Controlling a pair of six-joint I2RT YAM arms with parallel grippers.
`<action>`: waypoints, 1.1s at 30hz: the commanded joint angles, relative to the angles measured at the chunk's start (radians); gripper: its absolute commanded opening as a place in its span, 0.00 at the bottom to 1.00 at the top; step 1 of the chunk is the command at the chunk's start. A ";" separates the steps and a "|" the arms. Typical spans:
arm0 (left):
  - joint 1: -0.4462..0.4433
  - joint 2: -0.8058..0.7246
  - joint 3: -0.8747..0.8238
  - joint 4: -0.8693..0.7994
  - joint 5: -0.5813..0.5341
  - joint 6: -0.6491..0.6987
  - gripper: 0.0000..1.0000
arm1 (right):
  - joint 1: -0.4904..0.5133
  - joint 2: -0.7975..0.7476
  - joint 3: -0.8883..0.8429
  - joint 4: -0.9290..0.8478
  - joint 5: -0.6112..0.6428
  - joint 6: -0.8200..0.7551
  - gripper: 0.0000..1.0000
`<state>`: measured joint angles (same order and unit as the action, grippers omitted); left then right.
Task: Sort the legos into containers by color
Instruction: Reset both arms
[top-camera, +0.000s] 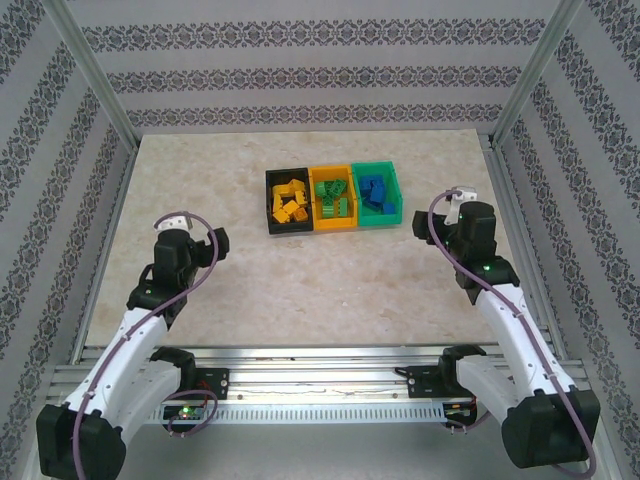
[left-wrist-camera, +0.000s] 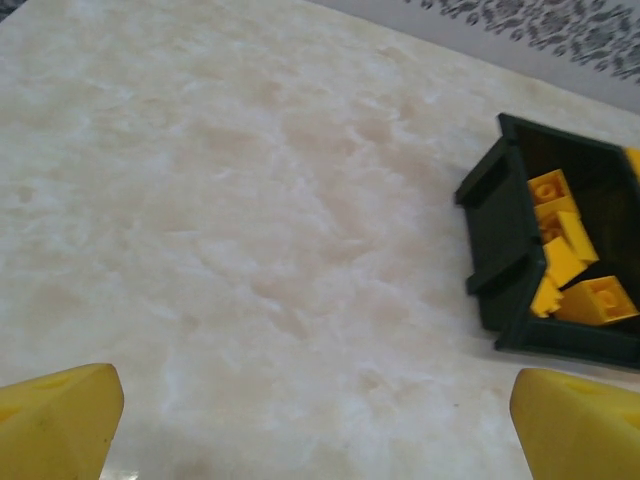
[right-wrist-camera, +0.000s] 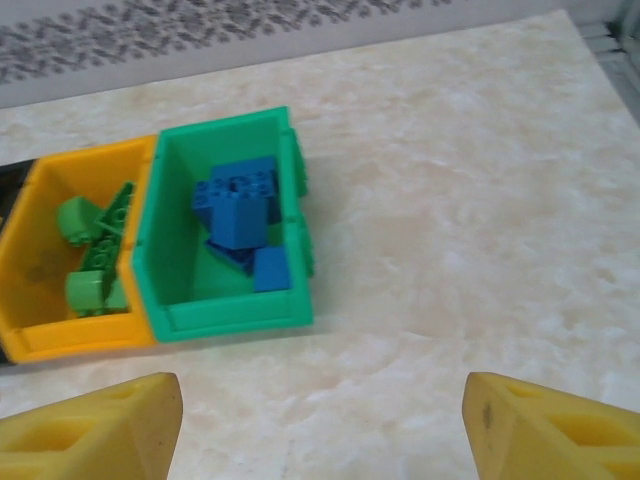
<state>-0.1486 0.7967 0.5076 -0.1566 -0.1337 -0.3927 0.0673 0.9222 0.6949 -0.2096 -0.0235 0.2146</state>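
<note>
Three joined bins stand at the table's far middle. The black bin (top-camera: 287, 229) holds yellow-orange legos (top-camera: 290, 200), the orange-yellow bin (top-camera: 333, 225) holds green legos (top-camera: 334, 197), and the green bin (top-camera: 380, 216) holds blue legos (top-camera: 376, 192). My left gripper (top-camera: 176, 222) hovers over bare table at the left, open and holding nothing, with the black bin (left-wrist-camera: 505, 250) and its yellow legos (left-wrist-camera: 575, 275) to its right. My right gripper (top-camera: 462, 196) hangs open and holding nothing to the right of the green bin (right-wrist-camera: 225, 320), where only blue legos (right-wrist-camera: 238, 205) lie.
The marble-patterned table (top-camera: 320, 285) is bounded by patterned walls and metal frame posts (top-camera: 95, 80). A metal rail (top-camera: 320, 365) runs along the near edge between the arm bases. Purple cables loop beside both wrists.
</note>
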 joint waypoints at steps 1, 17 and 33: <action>0.012 -0.036 -0.032 0.086 -0.093 0.048 0.99 | -0.015 0.000 -0.043 0.051 0.109 0.053 0.83; 0.013 -0.052 -0.224 0.406 -0.285 0.165 1.00 | -0.021 -0.239 -0.291 0.190 0.361 0.102 0.97; 0.059 0.568 -0.198 1.021 -0.177 0.409 1.00 | -0.021 -0.274 -0.335 0.216 0.265 0.121 0.95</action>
<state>-0.1192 1.3663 0.2504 0.7761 -0.4137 -0.0311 0.0540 0.6624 0.3614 -0.0101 0.2634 0.3195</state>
